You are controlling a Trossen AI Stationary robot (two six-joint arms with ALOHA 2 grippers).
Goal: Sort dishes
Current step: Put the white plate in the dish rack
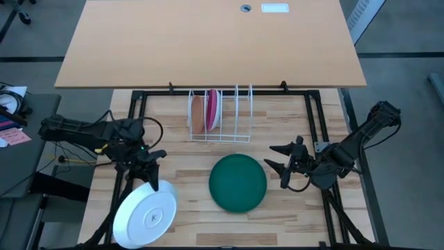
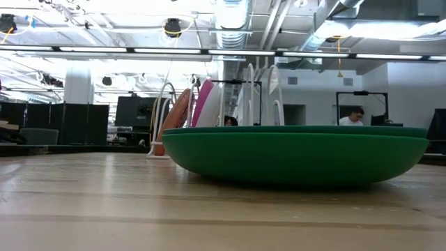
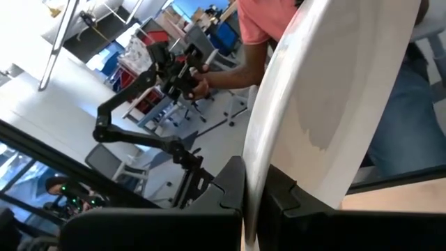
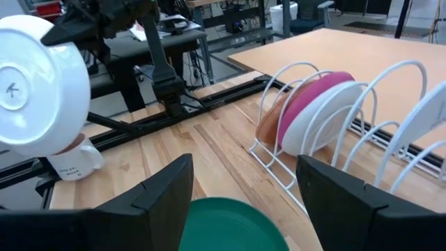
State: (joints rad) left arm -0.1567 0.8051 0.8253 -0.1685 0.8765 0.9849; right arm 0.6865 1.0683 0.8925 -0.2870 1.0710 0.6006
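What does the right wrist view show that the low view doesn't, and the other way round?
Only the right wrist view shows the white plate held up off the table by the left gripper, a small mug behind it, and the right gripper with its fingers open above the green plate. Only the low view shows the room behind the table with a seated person. Both show the green plate lying flat and the wire rack holding an orange-brown plate, a pink plate and another white plate.
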